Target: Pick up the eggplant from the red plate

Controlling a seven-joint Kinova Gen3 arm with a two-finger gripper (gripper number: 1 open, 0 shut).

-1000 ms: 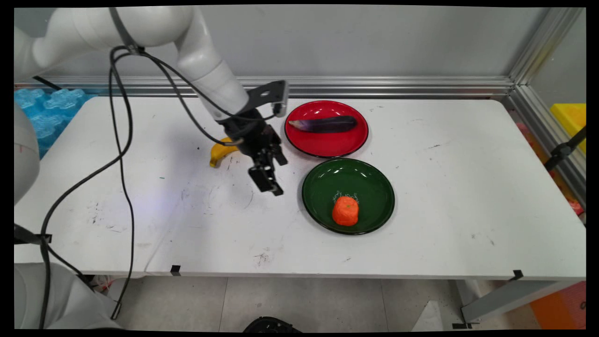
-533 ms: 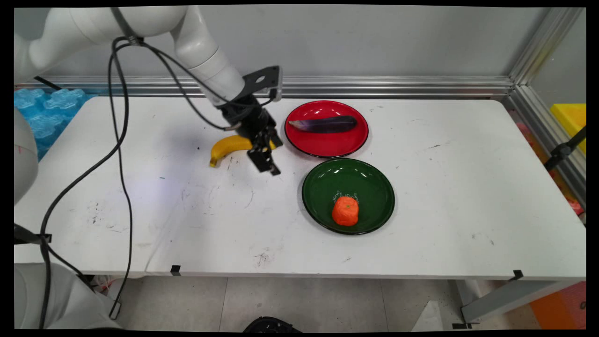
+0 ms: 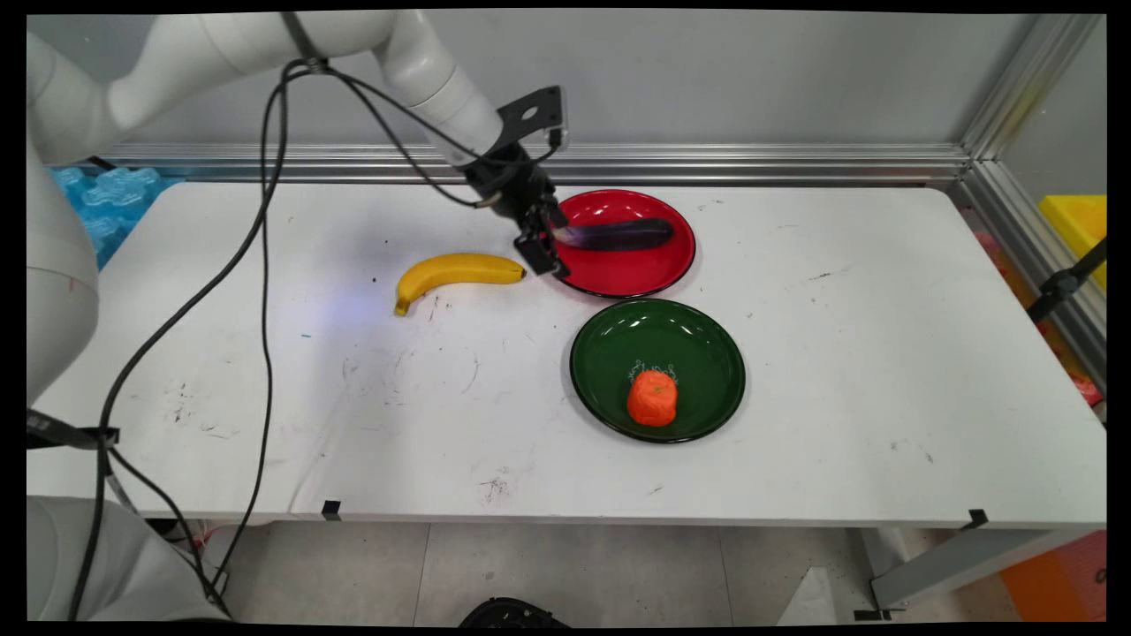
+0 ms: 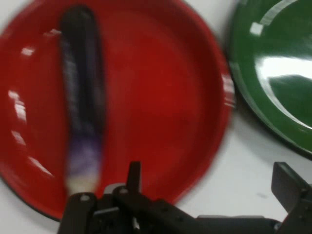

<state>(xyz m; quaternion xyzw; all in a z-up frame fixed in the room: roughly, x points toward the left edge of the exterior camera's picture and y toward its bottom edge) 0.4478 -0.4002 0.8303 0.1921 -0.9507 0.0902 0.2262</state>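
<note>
My black gripper (image 3: 541, 254) hangs open and empty over the left rim of the red plate (image 3: 627, 272), close to the pale tip of a dark purple eggplant (image 3: 616, 235) lying across that plate. In the hand view the eggplant (image 4: 83, 97) runs lengthwise on the red plate (image 4: 161, 97), just beyond my gripper (image 4: 212, 183), whose fingers stand wide apart. A yellow banana (image 3: 455, 268) lies on the table just left of the gripper.
A green plate (image 3: 658, 336) sits in front of the red one, with an orange fruit (image 3: 652, 397) on its near side; its rim (image 4: 278, 87) shows at the hand view's right. Black cables (image 3: 265, 265) hang from the arm over the table's left. A metal rail runs along the back.
The gripper has moved back and to the right, from the table left of the green plate to the red plate's left rim. The banana now shows whole.
</note>
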